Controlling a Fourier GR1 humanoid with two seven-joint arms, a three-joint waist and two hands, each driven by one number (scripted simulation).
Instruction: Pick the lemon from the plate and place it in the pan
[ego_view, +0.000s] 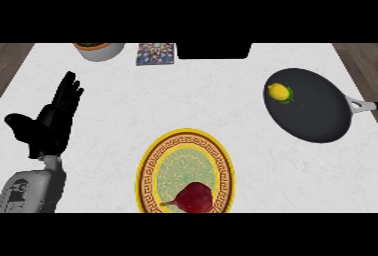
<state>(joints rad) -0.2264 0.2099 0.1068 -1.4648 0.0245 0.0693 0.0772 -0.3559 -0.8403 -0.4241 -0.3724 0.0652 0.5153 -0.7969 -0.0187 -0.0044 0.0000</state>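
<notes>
Fingers (69, 90) of the black left hand (49, 127) are held straight, nothing grasped, left of the gold-rimmed round plate (148, 167). Well apart from them, the small yellow lemon (278, 92) is seen inside the dark round pan (317, 112).

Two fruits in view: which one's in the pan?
The yellow lemon, lying near the left rim of the black pan. The other, a dark red fruit, lies on the patterned plate.
</notes>
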